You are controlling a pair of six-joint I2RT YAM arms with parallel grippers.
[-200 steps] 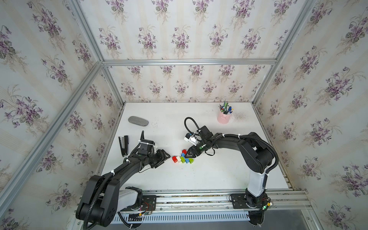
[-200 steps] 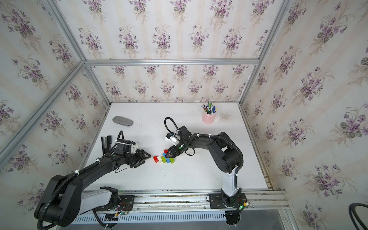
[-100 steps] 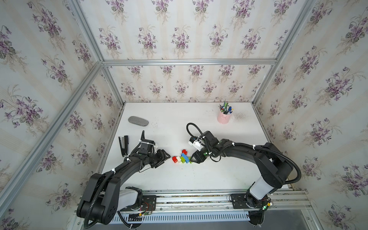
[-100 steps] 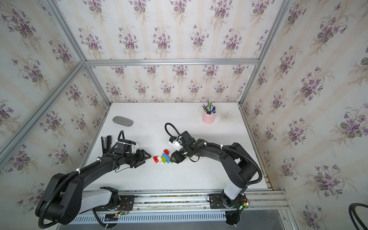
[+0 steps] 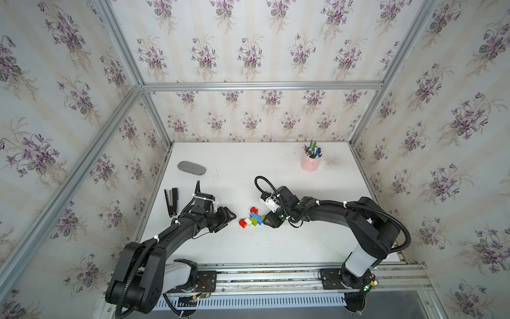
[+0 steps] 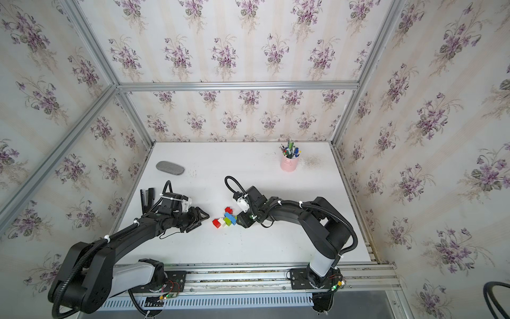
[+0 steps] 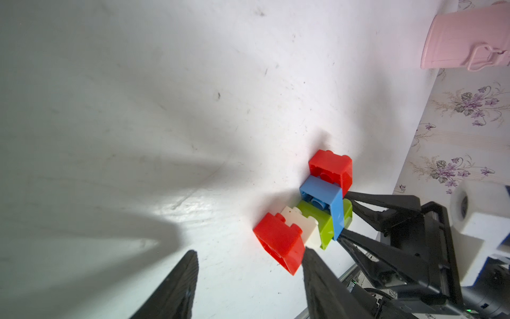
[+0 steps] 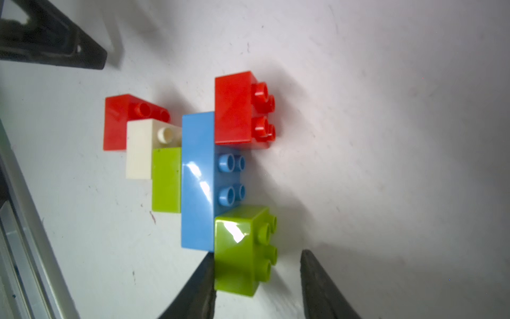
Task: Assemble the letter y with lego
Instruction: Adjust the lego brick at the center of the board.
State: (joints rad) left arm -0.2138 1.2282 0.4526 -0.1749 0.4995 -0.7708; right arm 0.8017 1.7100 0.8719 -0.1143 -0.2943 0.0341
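Open right hand astride green tip of the letter y (no grip); left hand open, empty.

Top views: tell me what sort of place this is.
Probably a robot test cell dressed as a home desk: a white table boxed in by an aluminium frame with floral wallpaper panels, left arm and right arm on a front rail, plus a pink pen cup and stapler.
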